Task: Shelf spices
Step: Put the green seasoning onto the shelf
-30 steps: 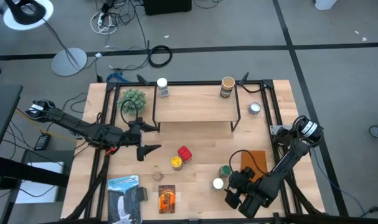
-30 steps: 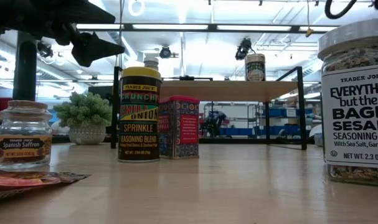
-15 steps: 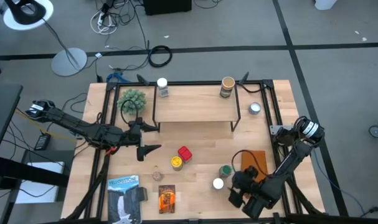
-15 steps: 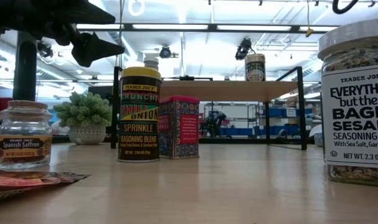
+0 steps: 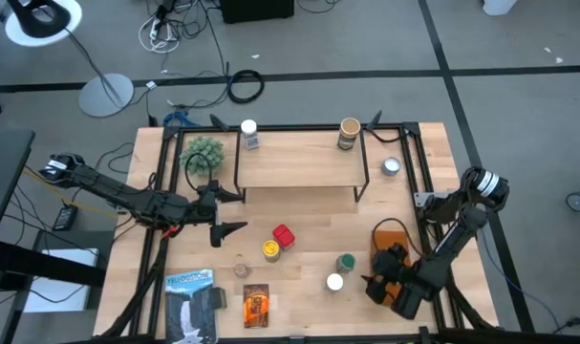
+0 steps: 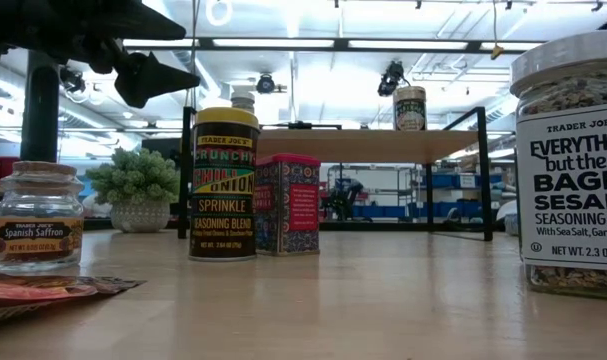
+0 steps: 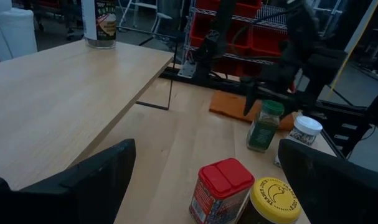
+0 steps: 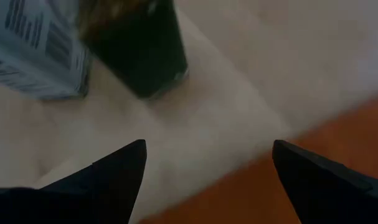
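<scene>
Wooden tabletop (image 5: 309, 215) carries most of the spices, all standing upright with lids up: a yellow-lidded seasoning jar (image 5: 270, 249) touching a red tin (image 5: 284, 235) near the centre, a green-lidded jar (image 5: 345, 261) and a white-lidded jar (image 5: 334, 282) toward the right, and a small saffron jar (image 5: 241, 269) by the front. A dark and orange packet lies flat at the front edge, long axis running front to back, beside a blue-and-white package (image 5: 190, 304). Two jars stand on the shelf (image 5: 299, 164), one white-lidded (image 5: 248, 133), one tan-lidded (image 5: 349, 132). The left end effector (image 5: 229, 211) hovers left of centre, fingers apart. The right end effector (image 5: 377, 277), fingers apart, sits low by an orange cloth (image 5: 393, 245), just right of the white-lidded jar.
</scene>
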You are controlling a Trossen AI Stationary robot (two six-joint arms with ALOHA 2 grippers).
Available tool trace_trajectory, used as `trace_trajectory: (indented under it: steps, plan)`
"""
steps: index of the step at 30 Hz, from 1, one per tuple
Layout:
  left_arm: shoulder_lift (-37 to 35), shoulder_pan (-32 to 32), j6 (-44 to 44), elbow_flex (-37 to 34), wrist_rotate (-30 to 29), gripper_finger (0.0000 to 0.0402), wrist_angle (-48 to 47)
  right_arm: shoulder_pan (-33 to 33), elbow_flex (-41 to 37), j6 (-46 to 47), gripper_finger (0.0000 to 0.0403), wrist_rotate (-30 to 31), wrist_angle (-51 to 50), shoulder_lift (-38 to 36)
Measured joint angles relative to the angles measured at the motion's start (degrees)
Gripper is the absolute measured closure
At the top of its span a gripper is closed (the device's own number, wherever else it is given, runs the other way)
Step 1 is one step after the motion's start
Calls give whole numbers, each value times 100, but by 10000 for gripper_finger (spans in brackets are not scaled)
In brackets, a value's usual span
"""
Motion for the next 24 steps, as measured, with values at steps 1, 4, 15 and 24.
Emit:
trace_trajectory:
  steps: [1,4,15,24]
  plan:
    - [0,-2,0,0,0,3,0,-63,-135,-267,56,91,161,-85]
    - [-1,-2,-3,0,-2,3,0,-267,-439,-1086,56,241,631,-303]
    - [-1,-1,-150,0,-15,3,-4,-1114,-1319,-4129,56,-734,3081,-563]
    - [0,0,-319,0,-79,3,-3,-1690,-2178,-5184,56,-997,5158,-573]
